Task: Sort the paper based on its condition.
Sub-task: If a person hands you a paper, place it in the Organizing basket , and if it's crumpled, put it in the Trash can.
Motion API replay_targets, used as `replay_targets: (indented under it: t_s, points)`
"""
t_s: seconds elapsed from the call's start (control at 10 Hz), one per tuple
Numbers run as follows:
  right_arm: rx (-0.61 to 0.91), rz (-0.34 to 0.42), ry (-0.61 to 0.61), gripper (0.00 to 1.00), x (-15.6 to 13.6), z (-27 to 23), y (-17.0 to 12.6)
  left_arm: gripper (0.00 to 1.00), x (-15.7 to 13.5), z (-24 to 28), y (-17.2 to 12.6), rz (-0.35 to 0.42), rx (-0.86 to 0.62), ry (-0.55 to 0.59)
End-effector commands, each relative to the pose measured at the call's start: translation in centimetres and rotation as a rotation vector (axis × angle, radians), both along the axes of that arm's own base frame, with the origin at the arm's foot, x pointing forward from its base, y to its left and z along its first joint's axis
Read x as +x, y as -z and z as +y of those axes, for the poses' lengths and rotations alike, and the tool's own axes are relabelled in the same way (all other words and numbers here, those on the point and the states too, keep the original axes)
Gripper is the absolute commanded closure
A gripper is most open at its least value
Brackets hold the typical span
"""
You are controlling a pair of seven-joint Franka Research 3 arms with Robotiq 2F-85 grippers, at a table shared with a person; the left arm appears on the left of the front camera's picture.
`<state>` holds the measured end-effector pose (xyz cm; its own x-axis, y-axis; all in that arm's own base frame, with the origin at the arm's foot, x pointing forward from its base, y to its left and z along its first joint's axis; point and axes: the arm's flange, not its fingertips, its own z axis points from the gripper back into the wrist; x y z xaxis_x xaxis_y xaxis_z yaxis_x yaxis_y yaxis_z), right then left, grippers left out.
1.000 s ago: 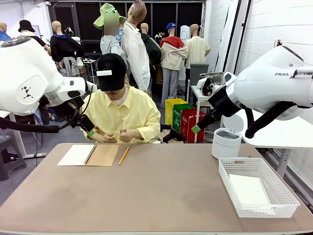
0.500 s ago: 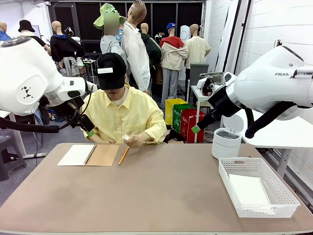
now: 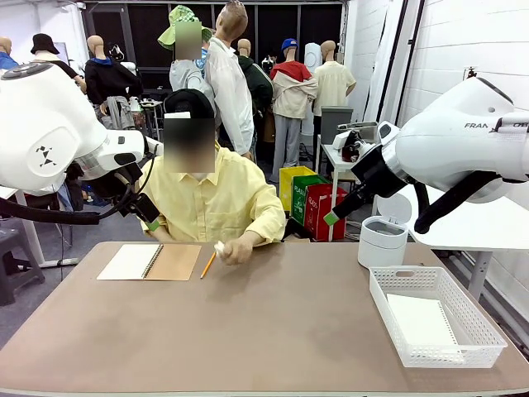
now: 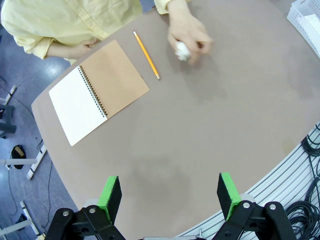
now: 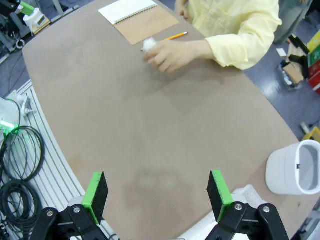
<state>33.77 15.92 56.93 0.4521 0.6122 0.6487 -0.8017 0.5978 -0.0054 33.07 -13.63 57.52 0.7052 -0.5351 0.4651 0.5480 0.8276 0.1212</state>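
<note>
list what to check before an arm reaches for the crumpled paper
1. left gripper open: ok
2. right gripper open: ok
3. crumpled paper let go by the person's hand: not ok, the hand is on it
4. pencil apart from that paper: ok, though close
5. white mesh basket has room: ok, one flat sheet inside
6. white bin open: ok, lid looks raised

Left hand (image 4: 169, 192), right hand (image 5: 156, 192): open, aloft.
</note>
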Motion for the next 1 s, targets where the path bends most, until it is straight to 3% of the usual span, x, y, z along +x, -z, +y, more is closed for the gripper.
replay_targets:
  t_s: [0.0,0.5,0.9]
  points:
    - [-0.002,-0.001,0.000,0.00,0.0,0.0,0.0,0.00,0.1,0.1,0.1,-0.006,-0.008,0.001]
    - [0.000,0.000,0.000,0.00,0.0,0.0,0.0,0.00,0.1,0.1,0.1,-0.006,-0.008,0.001]
    - [-0.119,-0.026,-0.066,0.00,2.5,4.2,1.7,0.00,0.1,0.1,0.1,-0.006,-0.008,0.001]
